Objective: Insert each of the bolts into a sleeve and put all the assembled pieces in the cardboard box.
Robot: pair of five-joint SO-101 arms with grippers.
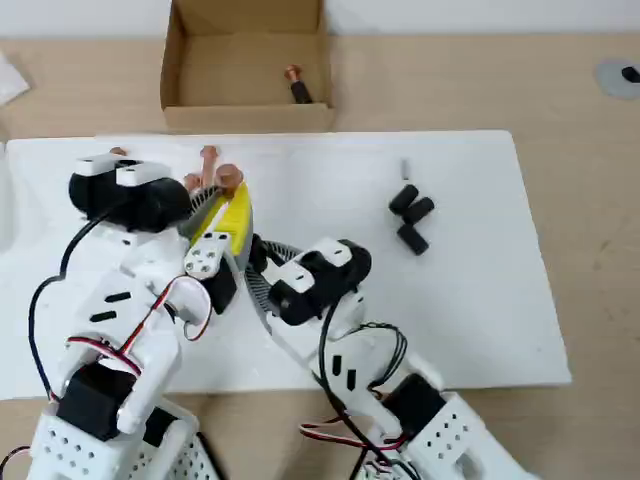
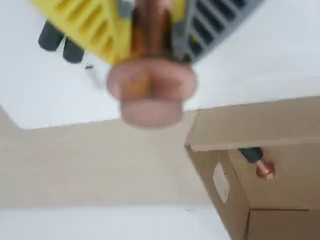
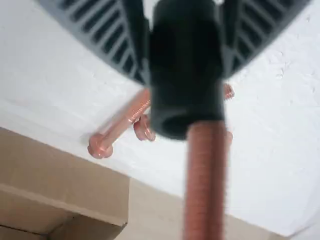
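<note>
Looking down from the high camera, I see my left gripper (image 1: 224, 208) pinching a bolt (image 1: 228, 179) between its yellow finger and its grey one. The round copper head of this bolt sticks out past the fingertips, toward the cardboard box (image 1: 250, 118). In the left wrist view the head is big and close, and the fingers press on the shaft just behind it.

My right gripper (image 3: 185, 45) is squeezed around a black sleeve (image 3: 186, 75). A copper threaded shaft meets the open end of the sleeve. I think it is the shaft of the bolt my left gripper holds, but the view is too close to show how far in it goes.

Both grippers sit close together over the left half of the white mat (image 1: 470, 310).

Three loose sleeves (image 1: 412, 218) lie in a little bunch on the mat, well apart to the right. A few loose bolts (image 1: 207, 160) lie on the mat beside the left gripper, near the edge next to the box.

Inside the box, near its right wall, lies one finished piece (image 1: 296, 85): a bolt with a black sleeve on it. The box stands on the brown table (image 1: 580, 180), just beside the far edge of the mat.
</note>
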